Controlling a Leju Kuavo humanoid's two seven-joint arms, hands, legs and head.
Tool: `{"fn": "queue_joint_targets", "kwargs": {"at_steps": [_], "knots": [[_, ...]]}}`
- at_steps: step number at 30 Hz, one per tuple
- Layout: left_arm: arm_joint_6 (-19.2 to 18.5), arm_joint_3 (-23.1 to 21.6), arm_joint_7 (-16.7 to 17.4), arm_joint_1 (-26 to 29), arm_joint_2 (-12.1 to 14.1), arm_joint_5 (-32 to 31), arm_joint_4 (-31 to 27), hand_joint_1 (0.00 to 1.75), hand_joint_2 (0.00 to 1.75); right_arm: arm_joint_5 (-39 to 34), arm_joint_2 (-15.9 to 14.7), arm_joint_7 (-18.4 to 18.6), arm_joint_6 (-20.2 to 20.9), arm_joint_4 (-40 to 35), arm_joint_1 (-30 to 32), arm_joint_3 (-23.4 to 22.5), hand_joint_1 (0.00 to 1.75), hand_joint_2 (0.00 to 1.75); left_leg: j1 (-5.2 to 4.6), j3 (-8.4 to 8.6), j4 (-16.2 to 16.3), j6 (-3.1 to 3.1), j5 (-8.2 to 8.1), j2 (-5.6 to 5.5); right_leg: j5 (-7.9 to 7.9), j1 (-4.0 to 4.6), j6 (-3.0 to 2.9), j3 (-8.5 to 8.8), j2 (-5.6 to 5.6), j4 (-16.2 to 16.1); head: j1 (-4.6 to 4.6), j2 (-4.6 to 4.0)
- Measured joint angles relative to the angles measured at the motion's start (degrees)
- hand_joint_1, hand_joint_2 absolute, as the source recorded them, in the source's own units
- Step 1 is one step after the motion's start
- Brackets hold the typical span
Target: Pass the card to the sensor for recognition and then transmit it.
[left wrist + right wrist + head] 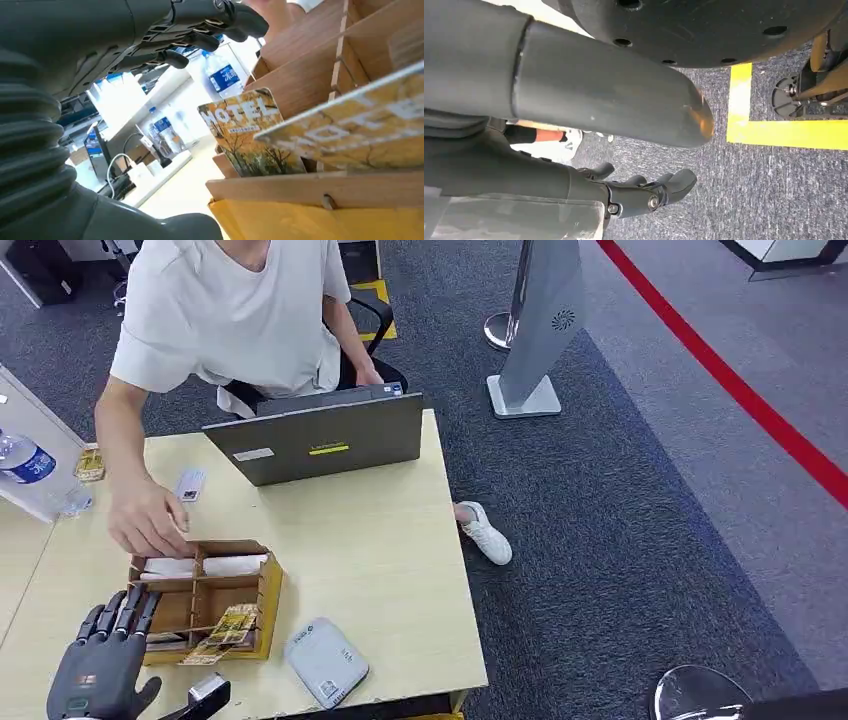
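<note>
Yellow HOTEL cards lean in the front right compartment of a wooden organizer box on the pale table. My left hand hovers at the box's near left corner with its fingers spread and nothing in them. In the left wrist view the fingers stretch above the box wall, and a HOTEL card stands upright behind a closer tilted card. A grey sensor pad lies just right of the box. My right hand hangs beside the body over the carpet, holding nothing.
A person sits across the table, one hand at the box's far edge. A grey laptop stands in front of them. A small card lies near it, and a water bottle stands at the far left. The table's right edge drops to carpet.
</note>
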Motion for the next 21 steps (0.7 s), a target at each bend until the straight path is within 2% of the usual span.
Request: {"fn": "queue_joint_targets", "kwargs": {"at_steps": [21], "knots": [[-0.5,0.0,-0.2,0.1,-0.2,0.7,0.6,0.00,1.75,0.0,0.0,-0.1,0.1,0.0,0.0,0.0,0.00,0.00,0.00,0.00,0.0,0.00,0.00,0.00,0.00,0.00,0.00,0.00,0.00,0.0,0.00,0.00]]}}
